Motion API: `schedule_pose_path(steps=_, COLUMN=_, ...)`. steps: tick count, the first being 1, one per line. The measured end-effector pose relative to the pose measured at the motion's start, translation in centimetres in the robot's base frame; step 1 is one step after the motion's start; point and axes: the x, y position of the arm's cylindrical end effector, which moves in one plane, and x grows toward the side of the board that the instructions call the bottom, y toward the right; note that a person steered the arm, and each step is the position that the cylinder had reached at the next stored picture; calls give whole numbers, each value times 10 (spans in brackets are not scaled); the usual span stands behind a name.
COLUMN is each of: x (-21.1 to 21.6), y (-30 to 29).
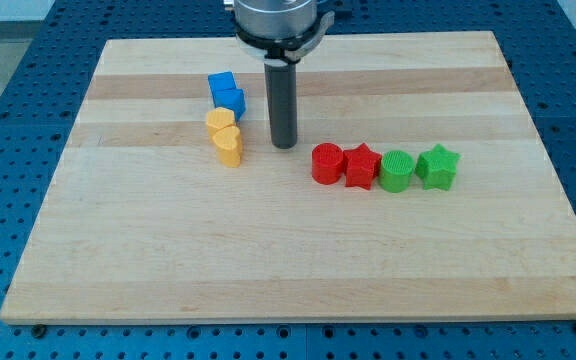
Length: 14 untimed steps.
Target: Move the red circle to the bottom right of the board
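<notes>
The red circle lies on the wooden board a little right of centre, at the left end of a row. It touches a red star. My tip rests on the board up and to the left of the red circle, a short gap away. The rod stands upright below the arm's grey mount at the view's top.
The row goes on to the right with a green circle and a green star. Left of my tip stand two blue blocks and, just below them, two yellow blocks. A blue perforated table surrounds the board.
</notes>
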Motion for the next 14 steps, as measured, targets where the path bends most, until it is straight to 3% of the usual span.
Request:
schedule_pose_path(steps=1, x=-15, y=44)
schedule_pose_path(steps=2, x=9, y=65)
schedule_pose_path(steps=5, x=113, y=30)
schedule_pose_path(steps=9, x=71, y=-61)
schedule_pose_path(steps=10, x=89, y=-65)
schedule_pose_path(steps=12, x=100, y=60)
schedule_pose_path(steps=13, x=97, y=43)
schedule_pose_path(steps=14, x=96, y=-19)
